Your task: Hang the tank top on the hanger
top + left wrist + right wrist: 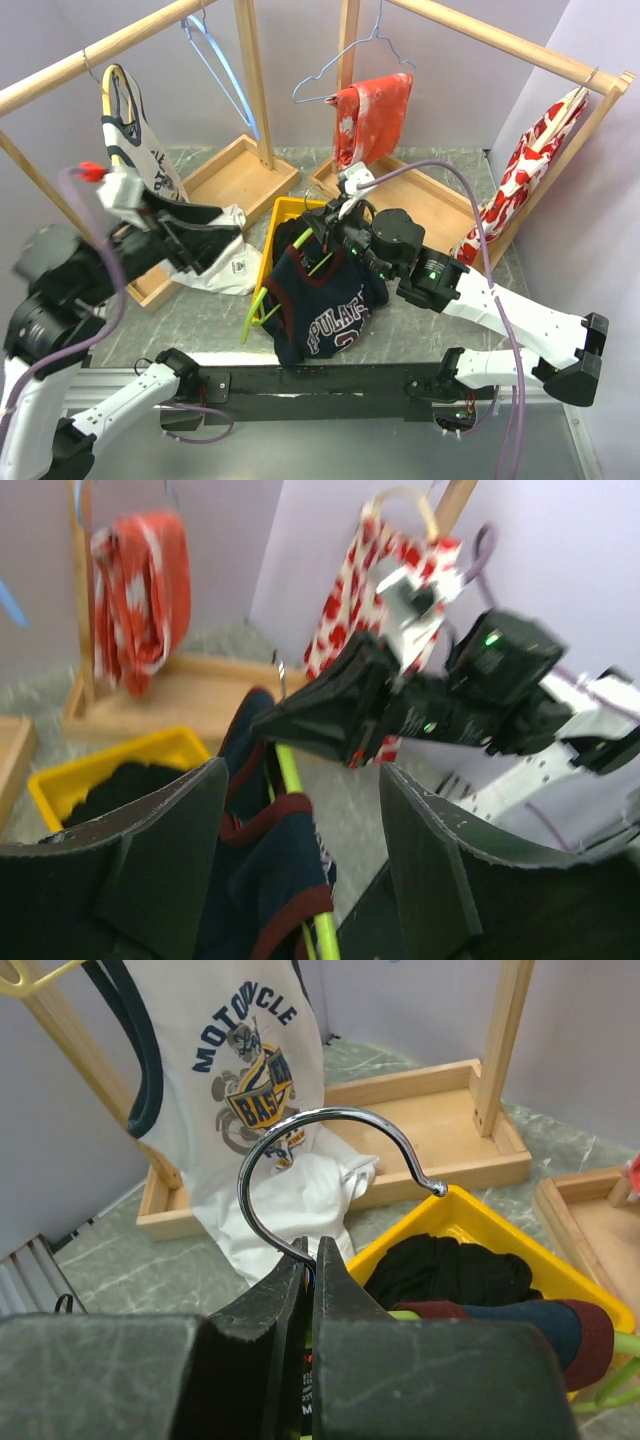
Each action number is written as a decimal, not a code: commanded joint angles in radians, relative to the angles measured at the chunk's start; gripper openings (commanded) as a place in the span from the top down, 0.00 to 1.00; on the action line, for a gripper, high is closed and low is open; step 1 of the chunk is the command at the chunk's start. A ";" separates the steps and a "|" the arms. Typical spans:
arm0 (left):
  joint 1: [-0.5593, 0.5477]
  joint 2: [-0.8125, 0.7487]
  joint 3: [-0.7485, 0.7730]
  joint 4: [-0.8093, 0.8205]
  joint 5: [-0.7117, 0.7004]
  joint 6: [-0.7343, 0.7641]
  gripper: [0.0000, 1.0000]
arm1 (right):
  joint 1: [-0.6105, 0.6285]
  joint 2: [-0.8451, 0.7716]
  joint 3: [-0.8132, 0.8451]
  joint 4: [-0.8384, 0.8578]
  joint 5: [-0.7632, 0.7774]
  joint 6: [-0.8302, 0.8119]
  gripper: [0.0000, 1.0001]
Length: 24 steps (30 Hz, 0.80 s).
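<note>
table (200, 322): grey stone-look top; wooden racks at the far side and a yellow bin (284, 207) at the middle.
tank top (325, 300): near middle of the table, hung bunched and crooked on the hanger, lower edge apparently down at the table; the lettering faced the near edge.
hanger (258, 312): lime-green, tilted, its left arm poking out of the fabric, lifted by its hook in front of the bin.
right tool (312, 1260): fingers pressed together, clamped on the base of the metal hook (335, 1112).
left tool (300, 775): fingers apart, nothing gripped; it pointed at the red-trimmed edge from the left. Contact with the cloth could not be told.
stage: garment judged only partly on, left shoulder strap on the hanger's left arm.
risk 1: a pull on the trim could drag the fabric off the bare green arm.
risk 2: the thin hook could swivel in the narrow pinch, tipping the hanger and shedding the top.
risk 3: the left tool could close on plastic with the cloth, jamming the slide.
</note>
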 commanded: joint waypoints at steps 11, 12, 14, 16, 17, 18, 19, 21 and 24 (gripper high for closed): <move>-0.001 0.053 -0.144 -0.179 0.039 0.052 0.33 | 0.007 0.048 0.002 0.251 -0.006 0.002 1.00; -0.001 0.061 -0.148 -0.180 0.047 0.057 0.33 | 0.007 0.057 0.005 0.249 -0.003 -0.001 1.00; -0.001 0.065 -0.164 -0.180 0.077 0.063 0.32 | 0.007 0.080 0.014 0.243 -0.001 -0.008 1.00; -0.001 0.065 -0.175 -0.171 0.091 0.063 0.31 | 0.006 0.094 0.016 0.245 0.008 -0.009 1.00; -0.001 0.067 -0.181 -0.175 0.094 0.063 0.30 | 0.007 0.097 0.014 0.248 0.011 -0.009 1.00; -0.003 0.071 -0.184 -0.177 0.093 0.069 0.30 | 0.006 0.100 0.014 0.249 0.014 -0.009 1.00; -0.004 0.076 -0.188 -0.192 0.088 0.072 0.30 | 0.006 0.104 0.014 0.248 0.014 -0.011 1.00; -0.014 0.091 -0.196 -0.214 0.047 0.086 0.31 | 0.007 0.112 0.022 0.245 0.014 -0.011 1.00; -0.041 0.096 -0.207 -0.226 0.003 0.086 0.33 | 0.006 0.120 0.028 0.243 0.017 -0.012 1.00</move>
